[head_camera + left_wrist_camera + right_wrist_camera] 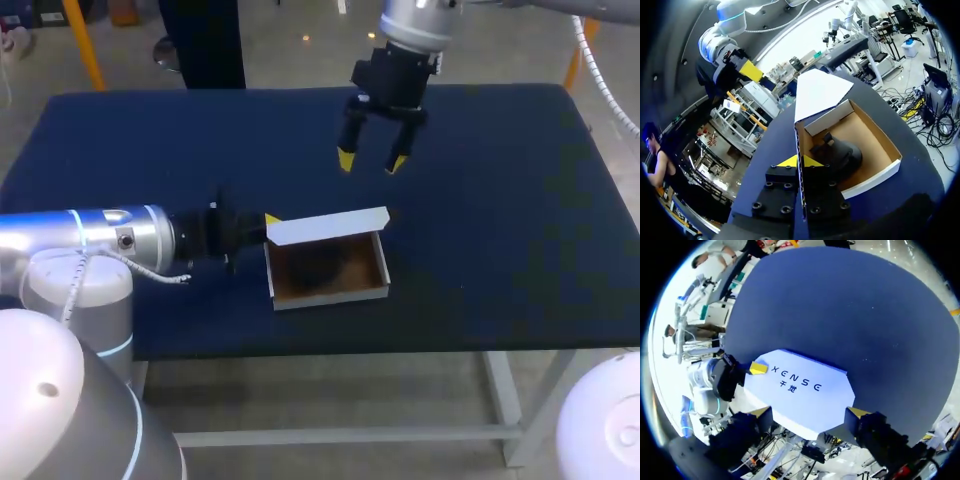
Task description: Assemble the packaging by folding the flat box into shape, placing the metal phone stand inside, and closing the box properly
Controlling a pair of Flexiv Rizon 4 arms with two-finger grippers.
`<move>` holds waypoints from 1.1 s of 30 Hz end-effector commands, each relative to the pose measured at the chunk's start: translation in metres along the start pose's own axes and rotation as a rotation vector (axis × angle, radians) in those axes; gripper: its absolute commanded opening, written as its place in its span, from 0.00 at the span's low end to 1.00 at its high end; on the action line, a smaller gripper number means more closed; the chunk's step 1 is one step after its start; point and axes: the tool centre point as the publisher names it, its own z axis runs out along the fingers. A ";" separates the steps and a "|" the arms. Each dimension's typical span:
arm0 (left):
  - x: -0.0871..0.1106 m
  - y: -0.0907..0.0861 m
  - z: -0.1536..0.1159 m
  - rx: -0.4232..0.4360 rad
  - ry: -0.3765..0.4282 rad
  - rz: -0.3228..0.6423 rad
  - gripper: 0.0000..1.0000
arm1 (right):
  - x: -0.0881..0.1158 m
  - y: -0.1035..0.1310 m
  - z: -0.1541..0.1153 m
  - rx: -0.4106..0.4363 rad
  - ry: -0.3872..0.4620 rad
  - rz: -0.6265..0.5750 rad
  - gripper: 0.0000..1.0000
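The box [330, 293] sat on the table [500, 200], already folded into shape; its lid [328, 227] stood raised along the box's far wall, not yet down; the stand [837, 152] lay inside the box, dark against its brown floor. My left gripper [800, 161] was at the raised lid's left end, one finger on each face, pinching that thin board between them as far as I could tell. My right gripper [371, 162] hung above and beyond the box, behind the lid, its fingers spread with nothing between them. Folding and loading looked done to me; what was left was the closing, with the lid brought down over the stand and tucked in; I judged my left grip was there to guide the lid for that.
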 end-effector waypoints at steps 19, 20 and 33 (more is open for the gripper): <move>0.013 0.005 0.002 0.080 -0.056 0.197 0.00 | -0.020 -0.023 0.027 0.145 0.119 0.351 1.00; 0.013 0.005 0.003 0.080 -0.054 0.199 0.00 | -0.020 -0.023 0.027 0.145 0.119 0.351 1.00; 0.017 0.009 0.006 0.063 -0.053 0.271 0.00 | -0.015 -0.023 0.032 0.149 0.113 0.359 1.00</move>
